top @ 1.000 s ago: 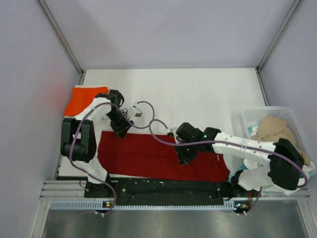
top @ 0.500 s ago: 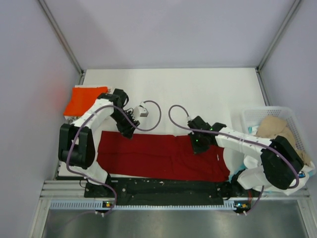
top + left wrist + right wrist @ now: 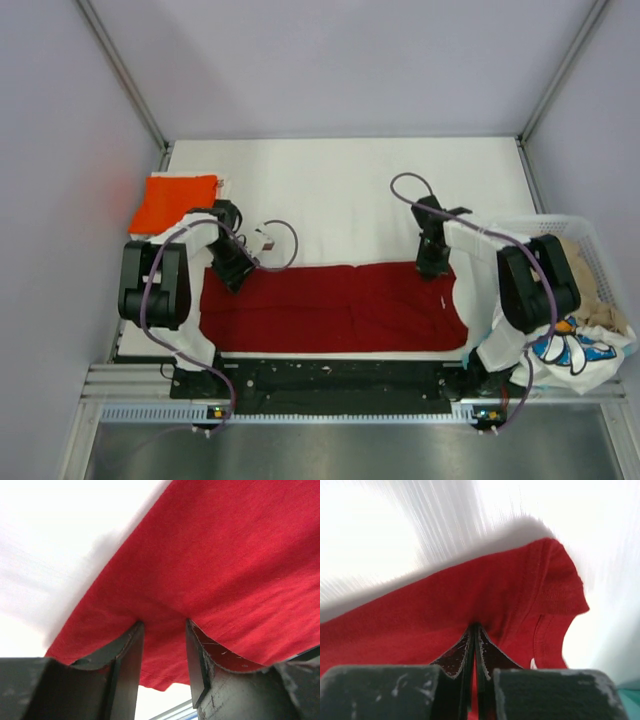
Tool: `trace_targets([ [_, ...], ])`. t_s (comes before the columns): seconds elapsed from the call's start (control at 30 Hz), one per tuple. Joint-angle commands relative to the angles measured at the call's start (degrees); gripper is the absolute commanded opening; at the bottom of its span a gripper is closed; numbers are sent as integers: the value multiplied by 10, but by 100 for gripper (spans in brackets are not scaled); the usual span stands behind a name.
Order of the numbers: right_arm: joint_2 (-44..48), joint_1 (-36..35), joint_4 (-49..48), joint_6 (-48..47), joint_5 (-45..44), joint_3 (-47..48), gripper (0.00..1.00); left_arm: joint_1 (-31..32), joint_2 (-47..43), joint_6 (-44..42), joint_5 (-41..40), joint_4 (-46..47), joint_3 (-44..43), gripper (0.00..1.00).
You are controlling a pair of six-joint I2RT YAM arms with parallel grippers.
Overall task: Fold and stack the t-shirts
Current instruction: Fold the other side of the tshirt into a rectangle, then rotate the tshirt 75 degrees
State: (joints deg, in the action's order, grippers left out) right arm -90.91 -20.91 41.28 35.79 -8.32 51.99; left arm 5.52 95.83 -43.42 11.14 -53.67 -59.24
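The large dark red t-shirt [image 3: 330, 310] lies as a long flat strip across the near part of the table. My left gripper [image 3: 232, 272] is at its far left corner. In the left wrist view the left gripper [image 3: 162, 625] has its fingers apart, with the red cloth [image 3: 225, 555] lying between and past the tips. My right gripper [image 3: 430, 264] is at the far right edge by the collar. In the right wrist view the right gripper [image 3: 475, 627] is shut over the red cloth [image 3: 420, 615]. A folded orange-red t-shirt [image 3: 175, 200] lies at the far left.
A white lattice basket [image 3: 525, 228] stands at the right edge with a beige shirt [image 3: 603, 312] in it. A white printed shirt [image 3: 570, 350] hangs beside the right arm's base. Side walls stand close on both sides.
My right gripper has moved right and away, from the shirt's middle to its far right edge. My left gripper has shifted a little left and nearer. The shirt now lies wider and straighter.
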Motion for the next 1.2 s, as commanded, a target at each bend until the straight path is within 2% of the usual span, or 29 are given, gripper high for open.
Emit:
trace_targets([
  [0.0, -143, 47, -33, -29, -45, 147, 0, -10, 15, 19, -57, 48, 31, 44],
  [0.2, -319, 75, 14, -85, -43, 492, 0, -11, -34, 19, -27, 17, 19, 44],
  [0.27, -332, 74, 35, -120, -26, 553, 0, -13, -58, 16, -12, -4, 13, 44],
  [0.4, -260, 73, 35, -158, -26, 526, 0, -22, -85, 11, -10, -16, 6, 44],
  [0.63, -140, 73, 21, -122, 5, 294, 0, -47, -30, 12, -38, -4, -23, 44],
  [0.73, -125, 75, -13, -103, 35, 225, 0, -51, -7, 11, -59, 10, -25, 44],
  [0.8, -145, 75, -17, -98, 26, 214, 0, -51, 1, 10, -66, 11, -25, 44],
  [0.9, -190, 92, -8, -95, 35, 234, 0, -52, -13, 4, -26, -17, -35, 44],
  [1.0, -246, 121, -6, -93, 44, 300, 0, -51, -57, -9, 35, -44, -37, 45],
  [1.1, -354, 154, 10, -93, 51, 445, 0, -51, -81, -15, 70, -57, -36, 46],
  [1.17, -445, 170, 48, -84, 80, 595, 0, -48, -68, 11, 92, -63, -46, 47],
])
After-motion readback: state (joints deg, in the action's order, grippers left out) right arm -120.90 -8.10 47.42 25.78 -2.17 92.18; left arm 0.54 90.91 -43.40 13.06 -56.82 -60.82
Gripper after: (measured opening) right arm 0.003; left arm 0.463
